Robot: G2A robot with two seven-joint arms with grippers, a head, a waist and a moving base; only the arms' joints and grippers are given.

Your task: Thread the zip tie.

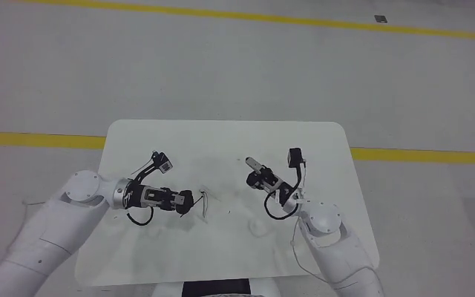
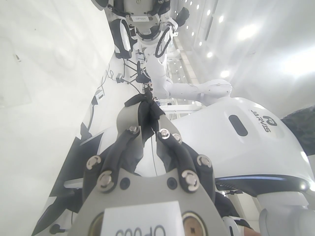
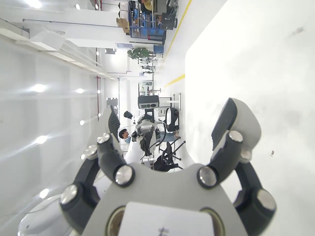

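Thing: zip tie (image 1: 204, 199), a single thin dark strand, no thicker than a thread in the top view.
Shape: bent into a loose curve just beyond the gripper tip. Whether its head and tail meet is too small to tell.
Hold: pinched at the tip of the left gripper (image 1: 190, 200), whose fingers are closed on it.
Pose: in the left wrist view the strand (image 2: 154, 155) runs almost straight from the fingertips back toward the palm, between the two fingers.
Place: over the white counter (image 1: 223, 148), left of its centre and toward the near edge. Whether it touches the surface cannot be told.
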